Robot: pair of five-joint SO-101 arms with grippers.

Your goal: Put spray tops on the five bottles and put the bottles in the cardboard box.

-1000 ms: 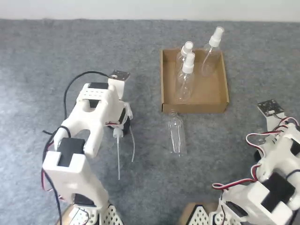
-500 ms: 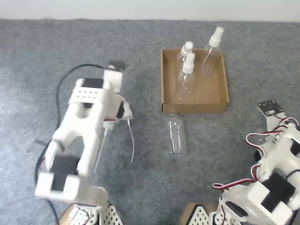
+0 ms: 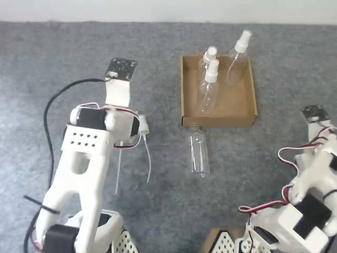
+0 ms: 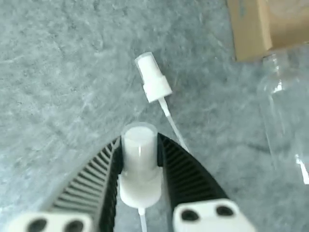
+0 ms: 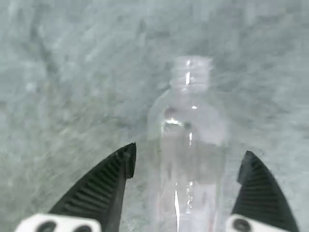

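Observation:
My left gripper (image 4: 139,140) is shut on a white spray top (image 4: 140,166), held above the carpet; its thin tube (image 3: 117,174) hangs down in the high view. A second spray top (image 4: 153,83) lies on the carpet just beyond it, also seen as the loose spray top (image 3: 143,126). An uncapped clear bottle (image 3: 198,152) lies in front of the cardboard box (image 3: 182,89). Three capped bottles (image 3: 208,87) stand in the box. My right gripper (image 5: 188,153) is open, its fingers either side of another uncapped clear bottle (image 5: 188,121) lying on the carpet.
Grey carpet covers the table. The box's near wall (image 3: 218,122) stands just behind the lying bottle's neck. The left arm's black cable (image 3: 50,121) loops out over the carpet on its left side. The right arm's body (image 3: 310,195) fills the lower right corner.
The left arm has lifted and swung back with the spray top, its tube now off the carpet. The right arm's wrist has shifted slightly to the right.

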